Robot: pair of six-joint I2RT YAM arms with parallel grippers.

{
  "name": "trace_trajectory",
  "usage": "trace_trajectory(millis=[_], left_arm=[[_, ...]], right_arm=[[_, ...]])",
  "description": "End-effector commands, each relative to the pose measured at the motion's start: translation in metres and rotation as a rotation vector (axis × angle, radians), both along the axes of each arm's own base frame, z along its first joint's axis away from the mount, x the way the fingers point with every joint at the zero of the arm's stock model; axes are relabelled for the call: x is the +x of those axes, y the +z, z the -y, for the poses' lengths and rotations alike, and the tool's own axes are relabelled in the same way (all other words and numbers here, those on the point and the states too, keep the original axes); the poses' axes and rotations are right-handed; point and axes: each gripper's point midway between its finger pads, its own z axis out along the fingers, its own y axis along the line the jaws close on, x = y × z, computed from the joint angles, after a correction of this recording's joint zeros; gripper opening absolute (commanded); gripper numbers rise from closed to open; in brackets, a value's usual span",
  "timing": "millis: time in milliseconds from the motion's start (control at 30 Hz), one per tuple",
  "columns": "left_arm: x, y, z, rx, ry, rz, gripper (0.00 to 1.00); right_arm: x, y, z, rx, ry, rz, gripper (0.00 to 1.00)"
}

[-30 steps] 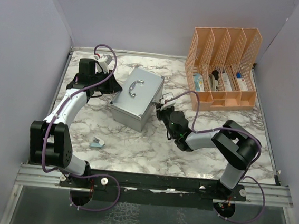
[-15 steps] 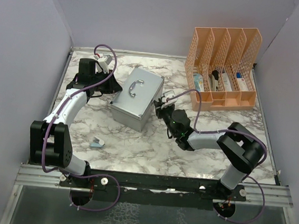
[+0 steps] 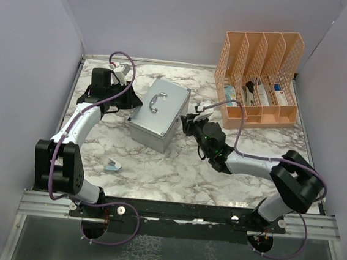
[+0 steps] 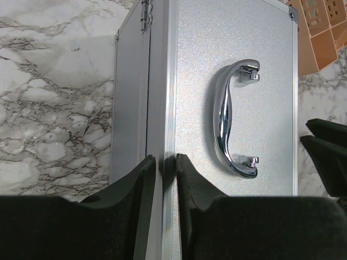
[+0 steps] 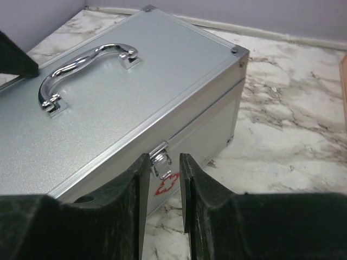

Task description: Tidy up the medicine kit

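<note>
While the left arm holds still at it and the right gripper rises at its front, the kit point(image 3: 160, 113) sits shut on the marble table point(image 3: 176, 167).

It stands toward the back, a little left of the middle, turned askew, well apart from the orange organizer point(image 3: 260, 64) at the back right. Its lid is down and the curved handle point(image 4: 230, 116) lies flat on top. The left gripper point(image 4: 166, 158) is at the hinge side, its jaws drawn to a thin gap and pinching the lid's back rim. The right gripper point(image 5: 164, 157) is up near lid height at the front face, its jaws only slightly apart with the latch point(image 5: 161, 162) between the fingertips. One pad looks to touch the latch, but I cannot tell whether it is truly gripped. A small blue item point(image 3: 113, 166) lies alone near the front left.
</note>
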Motion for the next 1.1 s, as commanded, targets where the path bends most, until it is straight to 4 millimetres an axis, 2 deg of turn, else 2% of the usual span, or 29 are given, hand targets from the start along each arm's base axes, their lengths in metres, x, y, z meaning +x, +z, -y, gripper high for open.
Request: trace_trajectory(millis=[0, 133, 267, 500, 667, 1067], left_arm=[[-0.042, -0.062, -0.004, 0.049, -0.009, -0.257, 0.26], [-0.042, -0.062, -0.003, 0.044, -0.01, -0.261, 0.29], [-0.042, -0.062, -0.002, 0.042, -0.016, -0.262, 0.28], [-0.043, -0.064, 0.0, 0.042, -0.023, -0.268, 0.22], [-0.043, -0.065, 0.0, 0.043, -0.022, -0.271, 0.21], [-0.043, -0.066, 0.001, 0.04, -0.024, -0.276, 0.21]], right_arm=[[-0.002, -0.018, 0.036, 0.103, -0.179, -0.261, 0.31], [-0.009, -0.071, 0.05, 0.09, -0.32, -0.55, 0.32], [-0.012, -0.094, 0.045, 0.054, -0.343, -0.68, 0.27], [0.015, -0.078, 0.017, 0.04, -0.284, -0.666, 0.15], [0.029, -0.068, 0.005, 0.046, -0.267, -0.657, 0.08], [0.023, -0.066, -0.018, 0.085, -0.149, -0.701, 0.03]])
